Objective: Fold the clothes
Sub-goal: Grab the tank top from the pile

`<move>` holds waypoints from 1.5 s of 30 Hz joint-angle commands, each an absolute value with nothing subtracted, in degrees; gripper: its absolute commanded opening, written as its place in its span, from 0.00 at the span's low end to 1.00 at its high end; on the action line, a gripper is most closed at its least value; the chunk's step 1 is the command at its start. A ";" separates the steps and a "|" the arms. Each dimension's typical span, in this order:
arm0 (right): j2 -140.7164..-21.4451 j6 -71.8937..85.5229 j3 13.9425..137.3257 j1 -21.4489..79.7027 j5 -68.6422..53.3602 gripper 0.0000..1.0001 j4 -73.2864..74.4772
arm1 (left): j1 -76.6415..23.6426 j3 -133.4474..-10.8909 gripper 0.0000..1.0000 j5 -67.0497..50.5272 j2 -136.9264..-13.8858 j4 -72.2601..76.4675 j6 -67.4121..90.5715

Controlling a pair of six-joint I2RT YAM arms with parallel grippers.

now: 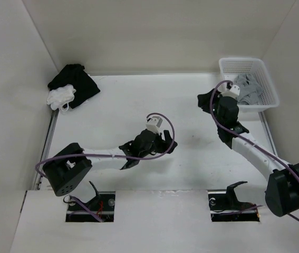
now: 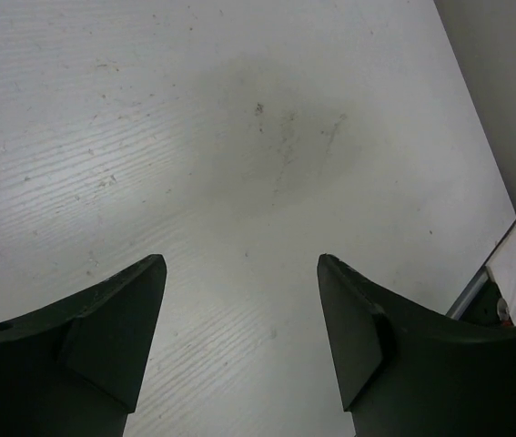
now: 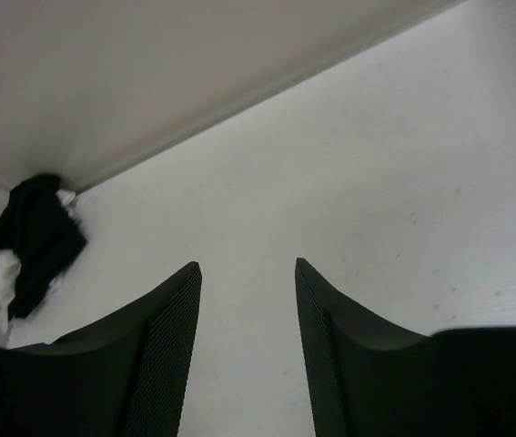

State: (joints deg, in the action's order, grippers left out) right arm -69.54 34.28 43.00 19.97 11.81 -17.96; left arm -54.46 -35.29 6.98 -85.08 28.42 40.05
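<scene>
One grey top (image 1: 247,87) lies crumpled inside the white basket (image 1: 241,61) at the far right corner of the desk (image 1: 191,158), free of both arms. My right end effector (image 3: 247,266) hangs just beside the basket's left side, its jaws partly apart with only bare desk showing between them, and it points toward the black cloth bundle (image 1: 73,84) and the small white cloth (image 1: 60,97) in the far left corner. My left end effector (image 2: 239,264) hovers over the middle of the desk, jaws spread wide, gripping and touching nothing.
</scene>
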 commanded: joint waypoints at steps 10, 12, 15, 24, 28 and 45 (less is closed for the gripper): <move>-92.34 29.01 70.28 -4.15 19.41 0.15 -8.10 | -53.22 -34.46 0.61 2.37 -88.86 36.38 37.44; -98.31 28.13 76.16 -7.93 20.13 0.34 -6.34 | -52.34 -33.14 0.58 2.02 -88.16 38.49 37.18; -108.57 26.73 86.16 -11.63 19.16 0.51 -1.35 | -51.20 -31.91 0.57 1.93 -88.06 40.60 37.09; -130.32 25.14 111.68 -15.42 17.41 0.60 9.56 | -49.35 -30.24 0.60 0.79 -88.42 44.99 37.79; -138.58 23.73 123.02 -15.60 16.70 0.61 14.14 | -48.47 -29.80 0.60 0.53 -88.68 46.05 37.88; -147.75 24.52 137.91 -16.04 14.59 0.00 20.83 | -46.36 -29.88 0.60 -1.49 -91.05 48.25 39.90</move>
State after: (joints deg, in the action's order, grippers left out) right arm -148.49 24.82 136.16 -15.42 15.40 19.94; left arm -46.89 -30.68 -0.54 -91.13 44.29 39.44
